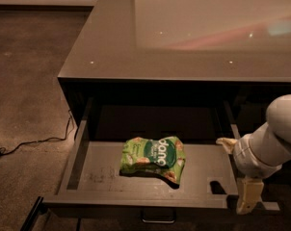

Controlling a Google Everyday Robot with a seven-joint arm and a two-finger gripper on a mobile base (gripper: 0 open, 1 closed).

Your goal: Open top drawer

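The top drawer (103, 170) stands pulled far out of the dark cabinet, its scuffed grey floor showing. Its flat front (112, 206) runs along the bottom of the view, with the small loop handle (157, 217) at centre. A green snack bag (153, 158) lies on the drawer floor near the middle. My gripper (236, 171) is at the drawer's right front corner, on the white arm (275, 138) coming in from the right. One beige finger (246, 197) hangs down over the front edge and the other (226, 143) points over the drawer's right side. The gripper is open and holds nothing.
The cabinet's glossy top (184, 32) overhangs the back of the drawer. A black cable (34, 143) trails over the brown carpet at left. A dark bar (32, 213) stands at the drawer's front left corner.
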